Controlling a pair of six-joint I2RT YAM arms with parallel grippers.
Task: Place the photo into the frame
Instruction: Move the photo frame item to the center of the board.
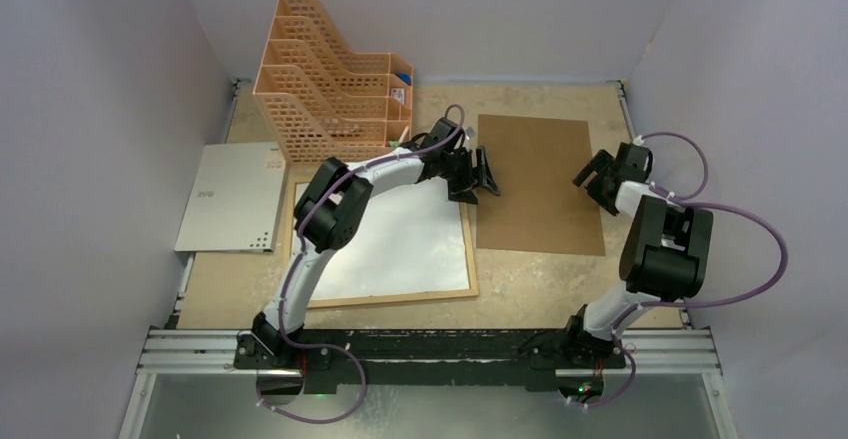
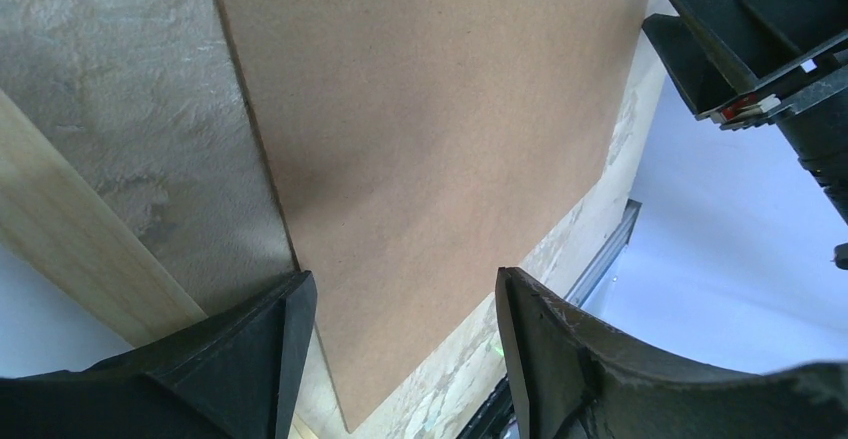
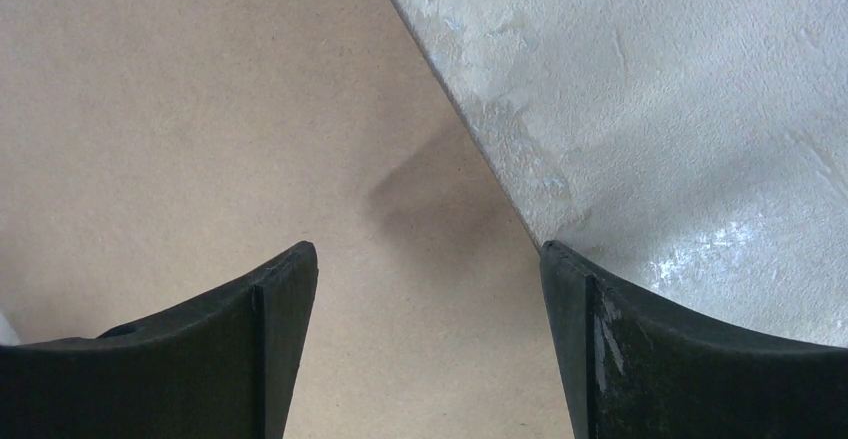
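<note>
The left gripper (image 1: 477, 188) stood with its jaws spread wide and nothing between them, poised over the left long edge of the brown backing board (image 1: 540, 189), just past the far right corner of the frame (image 1: 400, 297). In its wrist view that board edge ran up between the two black fingers (image 2: 250, 359), with a strip of the frame's light wood at the lower left and bare table (image 1: 520, 274) between wood and board. The right gripper (image 1: 593, 185) was also open and empty, set over the opposite long edge of the same board; its wrist view showed the brown edge slanting down between its fingers (image 3: 620, 349), board on one side and mottled tabletop on the other. The two grippers faced each other across the board's width. The board lay flat with its long axis running away from the arms. To its left the frame lay flat on the table, its long axis running left to right, slightly skewed so that the near rail rose toward the right. The photo (image 1: 400, 249) lay inside the frame, plain white side up, its long axis matching the frame's; the left arm crossed over its left part. A grey perforated sheet (image 1: 232, 197) lay left of the frame, and an orange lattice file organizer (image 1: 330, 79) stood beyond it.
</note>
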